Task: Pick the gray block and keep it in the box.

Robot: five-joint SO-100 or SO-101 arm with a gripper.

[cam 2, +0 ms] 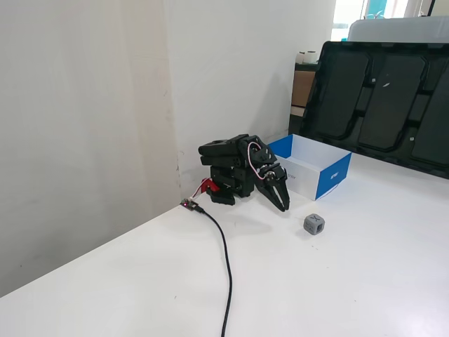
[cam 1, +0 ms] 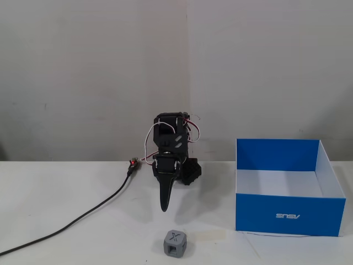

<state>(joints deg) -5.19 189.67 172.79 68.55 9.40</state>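
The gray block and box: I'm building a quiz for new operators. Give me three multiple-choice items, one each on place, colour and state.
1. Where is the gray block?
A. inside the box
B. on the table, outside the box
C. between the fingers

2. What colour is the front of the box?
A. red
B. green
C. blue

3. What is the gripper holding?
A. nothing
B. the block
C. the cable

Answers: B, the block sits on the table apart from the box; C, its front outer wall is bright blue; A, its tip hangs bare behind the block.
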